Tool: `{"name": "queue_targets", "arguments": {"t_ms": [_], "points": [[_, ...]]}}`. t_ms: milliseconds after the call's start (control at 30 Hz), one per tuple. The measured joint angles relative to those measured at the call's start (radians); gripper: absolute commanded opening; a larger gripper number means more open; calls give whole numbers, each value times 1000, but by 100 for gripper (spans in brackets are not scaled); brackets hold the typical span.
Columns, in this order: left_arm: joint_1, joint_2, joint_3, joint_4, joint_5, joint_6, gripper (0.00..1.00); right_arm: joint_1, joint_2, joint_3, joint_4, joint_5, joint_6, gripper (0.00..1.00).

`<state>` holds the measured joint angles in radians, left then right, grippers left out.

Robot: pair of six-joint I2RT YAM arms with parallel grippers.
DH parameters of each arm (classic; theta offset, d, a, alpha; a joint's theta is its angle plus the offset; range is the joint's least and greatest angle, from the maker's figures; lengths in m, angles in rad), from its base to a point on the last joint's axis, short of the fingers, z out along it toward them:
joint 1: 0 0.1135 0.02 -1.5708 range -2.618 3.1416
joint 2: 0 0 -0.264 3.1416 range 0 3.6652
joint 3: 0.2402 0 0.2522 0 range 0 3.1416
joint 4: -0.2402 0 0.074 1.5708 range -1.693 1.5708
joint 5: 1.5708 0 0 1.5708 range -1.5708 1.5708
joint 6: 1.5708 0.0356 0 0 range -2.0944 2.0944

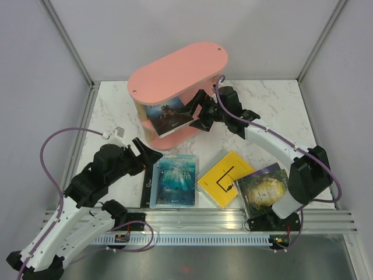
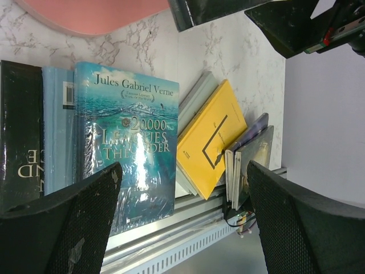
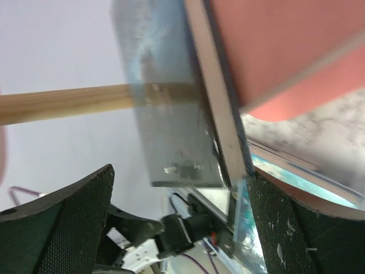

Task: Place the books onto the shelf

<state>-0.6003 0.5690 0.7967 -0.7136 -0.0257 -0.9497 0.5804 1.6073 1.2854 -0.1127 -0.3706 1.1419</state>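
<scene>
R end effector (image 1: 196, 114) spread round dark book (image 1: 168, 116); book tilted in shelf (image 1: 175, 67).

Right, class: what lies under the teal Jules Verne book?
Left of the Verne book, a pale blue book pokes out from beneath, a black book beyond it. Anything else beneath is covered.

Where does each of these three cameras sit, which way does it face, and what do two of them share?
Top external: above and behind the bases, looking down on the table, pink shelf, left arm and right arm.
Left wrist: on the left arm, looking down at the teal book and yellow book; its fingers show.
Right wrist: close at the shelf, facing a book and a wooden post; its fingers show.
Shared: top and left wrist both show the teal and yellow books.
</scene>
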Motion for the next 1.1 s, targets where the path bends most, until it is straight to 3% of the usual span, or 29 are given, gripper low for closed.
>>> {"name": "queue_targets", "arguments": {"t_ms": [167,367,567,733,1100], "points": [[0,40,-2,-15,0,12,91,-33,-6,35,-179,37,-111,98],[1,98,-34,-18,1,39,92,-35,-44,27,-278,57,-203,98],[1,149,-129,-8,17,70,93,-2,-153,-194,-267,46,-228,98],[5,226,-215,43,82,86,92,84,-151,-378,-206,18,-193,95],[11,340,-337,264,275,105,84,202,-6,-412,-60,-21,-146,87]]}}
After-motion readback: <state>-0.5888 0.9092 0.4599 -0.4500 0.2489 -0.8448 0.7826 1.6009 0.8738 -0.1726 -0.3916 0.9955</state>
